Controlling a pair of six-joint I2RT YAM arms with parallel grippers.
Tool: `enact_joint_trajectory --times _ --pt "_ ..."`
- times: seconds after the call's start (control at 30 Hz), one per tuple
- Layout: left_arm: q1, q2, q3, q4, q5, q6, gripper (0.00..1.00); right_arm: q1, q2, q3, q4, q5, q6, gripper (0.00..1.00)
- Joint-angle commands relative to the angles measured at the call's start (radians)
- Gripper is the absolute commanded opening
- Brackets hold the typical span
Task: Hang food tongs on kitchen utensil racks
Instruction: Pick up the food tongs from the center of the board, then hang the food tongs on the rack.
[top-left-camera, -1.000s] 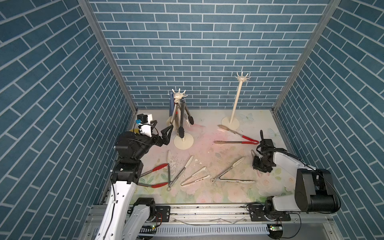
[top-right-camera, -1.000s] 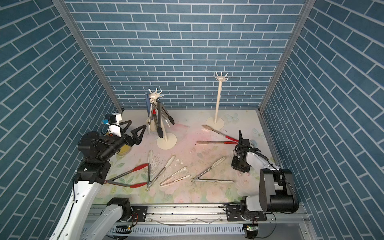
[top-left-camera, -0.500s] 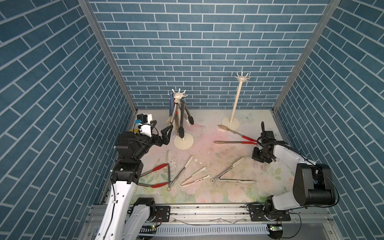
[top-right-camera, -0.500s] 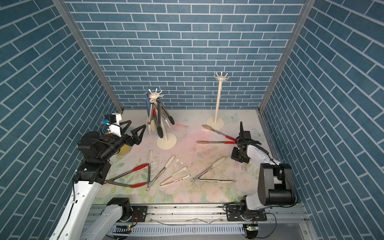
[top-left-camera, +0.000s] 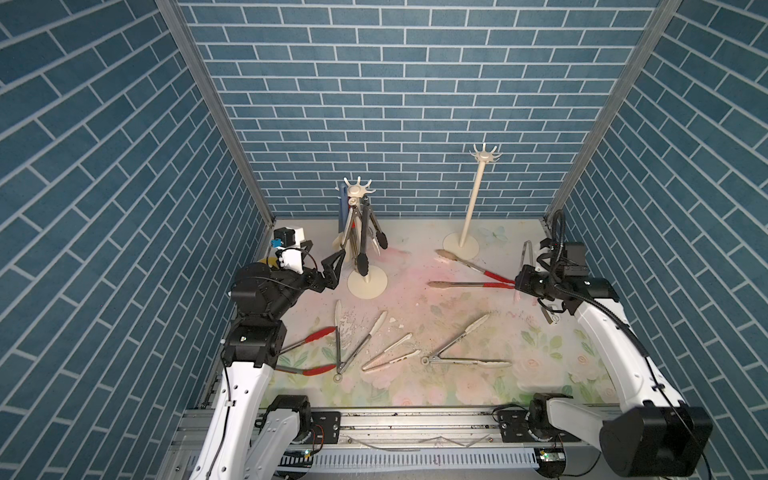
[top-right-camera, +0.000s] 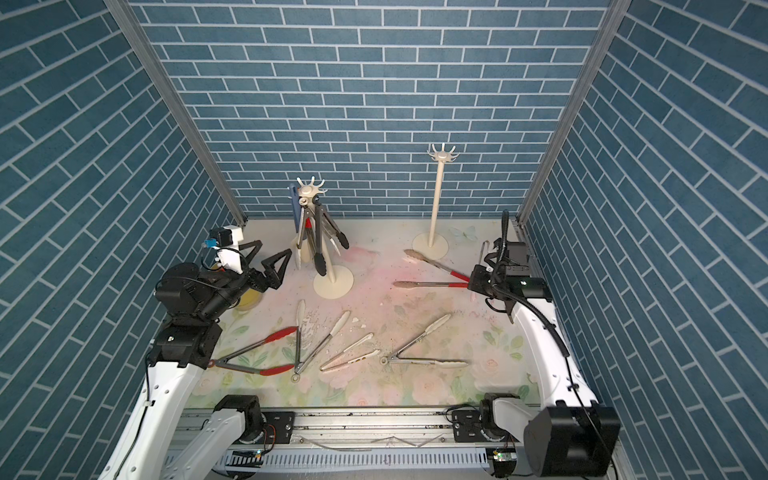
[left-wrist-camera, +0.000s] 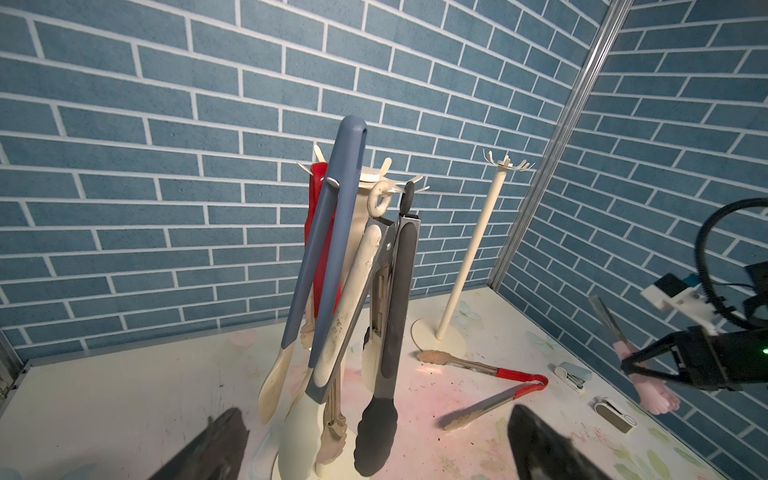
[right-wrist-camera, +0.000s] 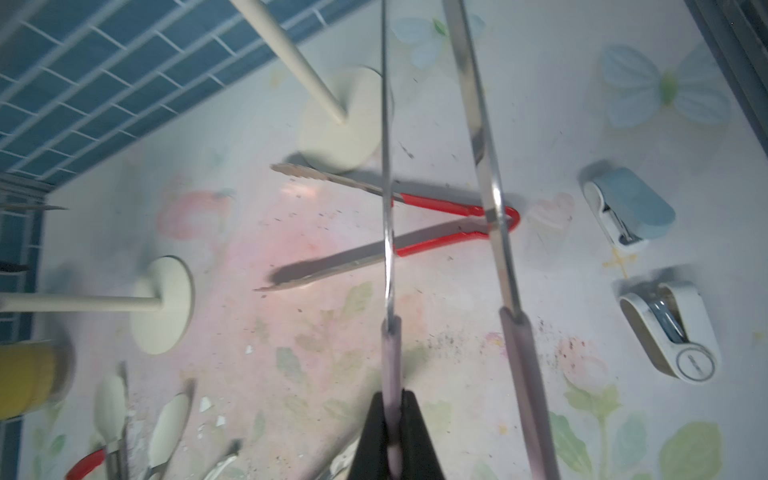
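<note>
Right gripper (right-wrist-camera: 392, 411) pinches pink tongs (right-wrist-camera: 521, 357); grip plain at wrist, unclear overhead.

— Surface condition?
— Floral tabletop (top-left-camera: 415, 257), with crumbs (top-left-camera: 345, 322) near the centre. Left rack base (top-left-camera: 367, 281) and right rack base (top-left-camera: 460, 245) stand on it, well apart.
— Loose items?
— Red-handled tongs (top-left-camera: 496, 285) near the right base. Red-tipped tongs (top-left-camera: 321, 333) front left. Three cream-tipped tongs (top-left-camera: 378, 323) mid-front. Yellow cup (top-right-camera: 248, 301) by the left wall. Two clip devices (right-wrist-camera: 631, 205) by the right wall.

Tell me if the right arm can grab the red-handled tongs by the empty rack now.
Probably not yet: the right gripper is shut on the pink tongs. The red-handled tongs lie close by, uncovered.
</note>
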Motion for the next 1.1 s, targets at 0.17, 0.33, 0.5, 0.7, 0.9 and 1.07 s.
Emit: enact_joint_trajectory --times 0.17,0.33,0.5,0.7,0.9,1.07 --pt "0.003 -0.007 -0.009 0.000 0.006 0.003 0.99 0.105 -0.086 0.093 0.199 -0.276 -0.122 0.00" --pt "0.003 -0.006 -0.008 0.005 0.022 0.001 0.99 0.214 0.026 0.200 0.260 -0.383 -0.255 0.00" --pt "0.003 -0.007 -0.009 0.004 0.025 0.003 0.99 0.253 0.198 0.339 0.300 -0.523 -0.334 0.00" --pt "0.003 -0.002 -0.009 0.002 0.032 0.007 0.99 0.273 0.406 0.540 0.295 -0.696 -0.398 0.00" --pt "0.003 0.007 -0.009 0.000 0.037 0.010 0.99 0.301 0.610 0.794 0.156 -0.796 -0.485 0.00" --pt "0.002 0.015 -0.007 -0.002 0.041 0.014 0.99 0.327 0.770 1.008 0.027 -0.826 -0.539 0.00"
